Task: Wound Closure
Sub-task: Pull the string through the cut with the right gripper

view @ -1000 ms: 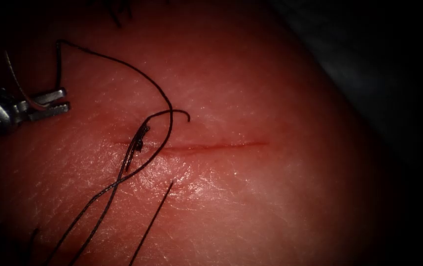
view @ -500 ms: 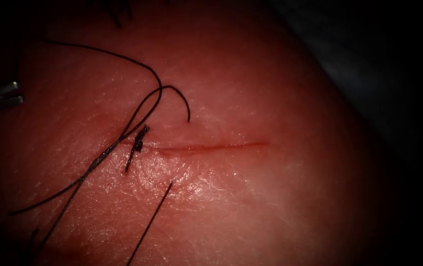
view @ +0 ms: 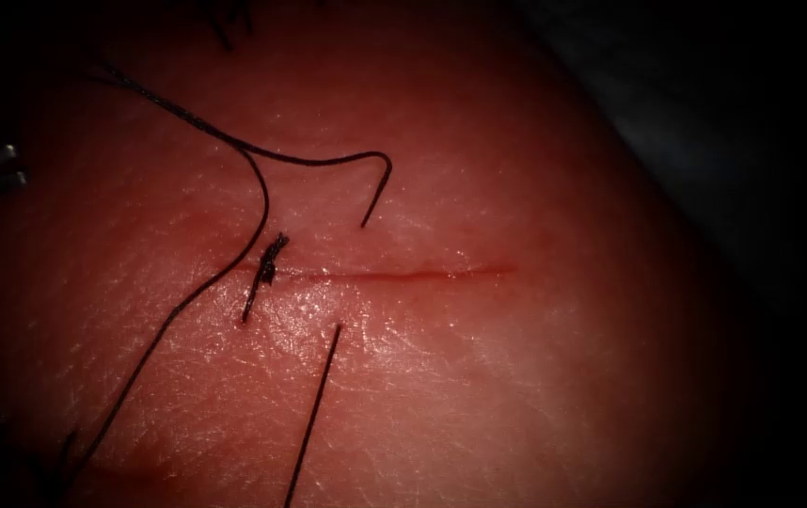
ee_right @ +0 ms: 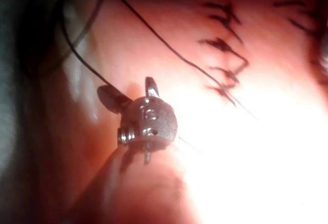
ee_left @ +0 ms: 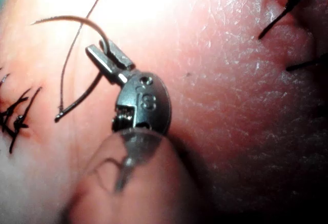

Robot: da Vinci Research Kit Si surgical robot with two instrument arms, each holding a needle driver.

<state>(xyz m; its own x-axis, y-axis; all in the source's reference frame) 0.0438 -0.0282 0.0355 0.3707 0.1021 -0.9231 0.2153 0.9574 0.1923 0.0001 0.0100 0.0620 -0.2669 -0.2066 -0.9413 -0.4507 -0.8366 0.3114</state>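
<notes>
Clamped near mid-curve on the needle [ee_left: 77,21], which is out of the tissue [view: 479,376], the left tool [ee_left: 105,55] draws thread [view: 234,146] leftward from the cut [view: 413,274] behind it, while the right tool [ee_right: 130,92] gapes empty, so further pulling likely calls for gentle, even tension.

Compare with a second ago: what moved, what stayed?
Left arm's steel needle driver withdrew leftward, jaws shut mid-curve on the curved steel needle, clear of the pink pork-belly tissue. The dark thread followed, its crossed strands drawn apart; the loose straight thread end shifted up. Knotted dark stitch and thin red cut stayed. Right arm's needle driver: hold unclear.
</notes>
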